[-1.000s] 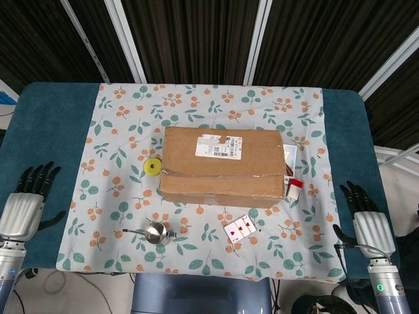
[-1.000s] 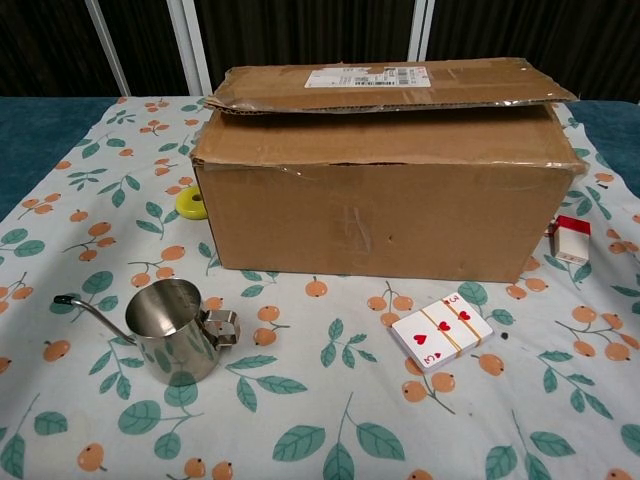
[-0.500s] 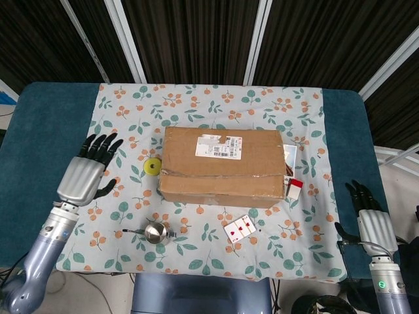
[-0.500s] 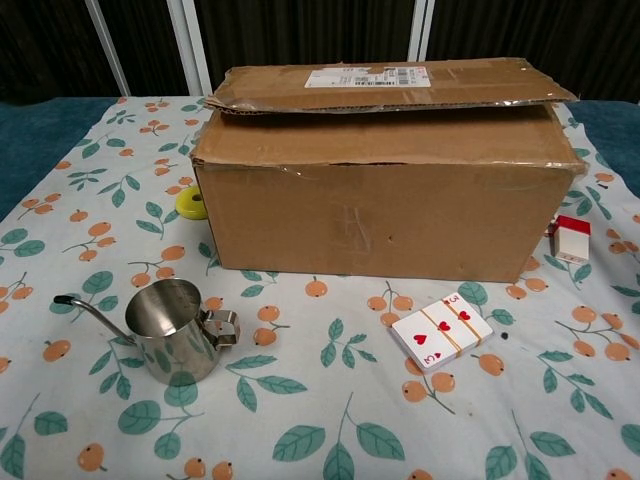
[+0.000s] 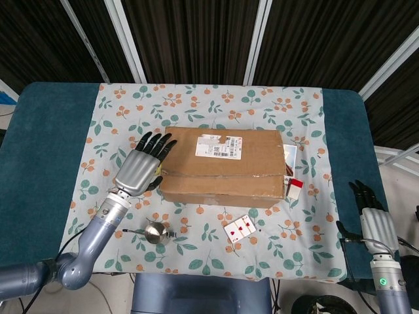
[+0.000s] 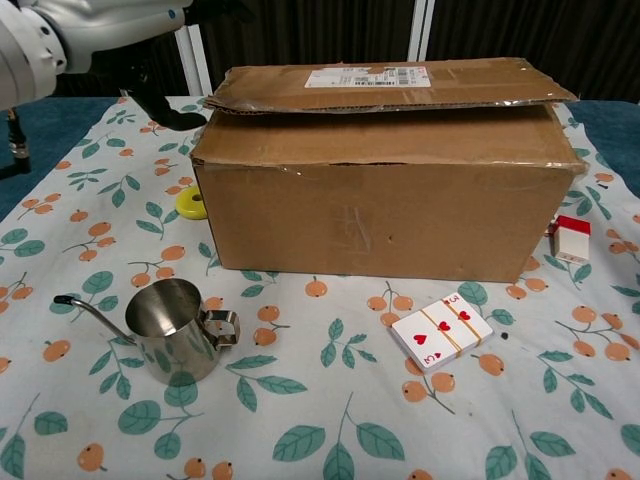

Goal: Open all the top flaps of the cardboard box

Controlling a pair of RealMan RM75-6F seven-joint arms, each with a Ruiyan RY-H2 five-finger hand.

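A brown cardboard box [image 5: 222, 167] [image 6: 385, 170] stands mid-table with its top flaps folded down; the far long flap sits slightly raised at its edge. My left hand [image 5: 141, 169] [image 6: 100, 30] hovers at the box's left end, fingers spread and empty, fingertips near the top left corner. My right hand [image 5: 370, 212] hovers at the table's right edge, far from the box, fingers straight and apart, holding nothing.
A steel milk jug [image 5: 156, 232] [image 6: 175, 330] stands in front of the box's left part. A yellow ring [image 6: 190, 204] lies left of the box. A playing-card deck [image 5: 241, 227] [image 6: 441, 331] and a small red-white box [image 5: 295, 188] [image 6: 571, 239] lie to the right.
My left hand has swept from the table's left edge in to the box's left end. My right hand has slid slightly down and back. The box has not moved.
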